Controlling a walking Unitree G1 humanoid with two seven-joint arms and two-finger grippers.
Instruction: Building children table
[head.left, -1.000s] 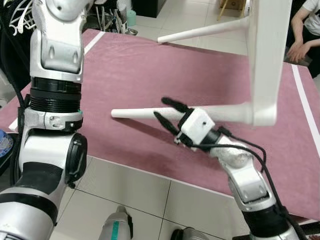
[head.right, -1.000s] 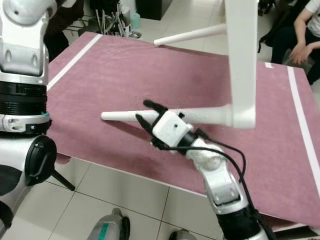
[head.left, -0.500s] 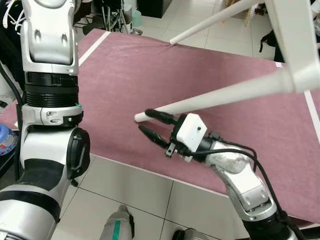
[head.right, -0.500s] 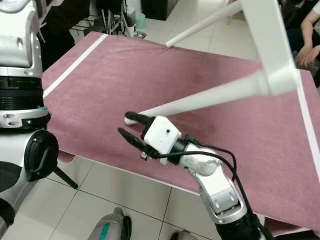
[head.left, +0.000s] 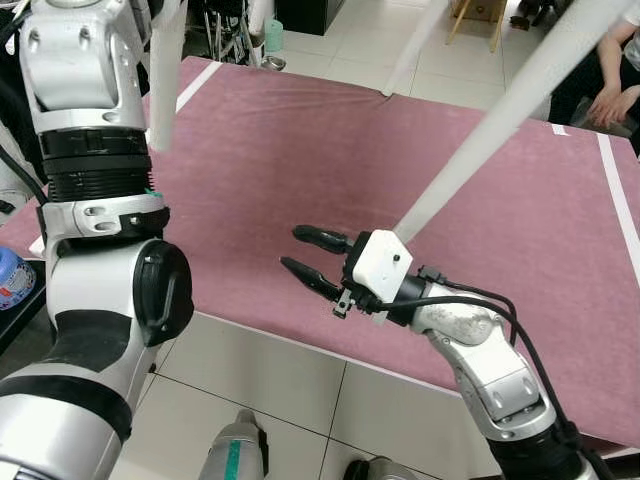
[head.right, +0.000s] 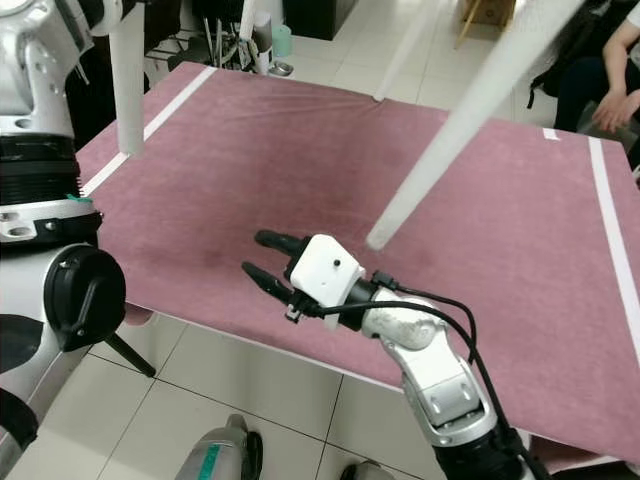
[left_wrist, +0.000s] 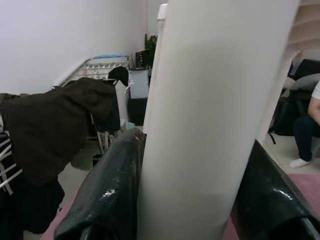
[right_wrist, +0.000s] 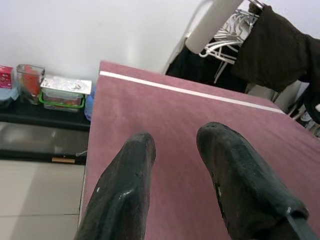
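The white children's table is lifted, with its legs pointing down over the maroon mat. One white leg stands between the fingers of my raised left gripper, which is shut on it; the same leg hangs beside my left arm. A second leg slants down from the upper right, and its end is close to the back of my right gripper. That gripper hovers open over the mat's near part with nothing between its fingers. A third leg shows farther back.
The mat has white stripes along its sides and ends at a near edge over tiled floor. A person's arm rests at the far right. A blue-capped bottle sits at the left. Dark clothes hang on a drying rack.
The table has swung up: the leg that lay beside my right gripper now slants steeply upward. Another leg has come into view by my left arm. My right gripper stays open.
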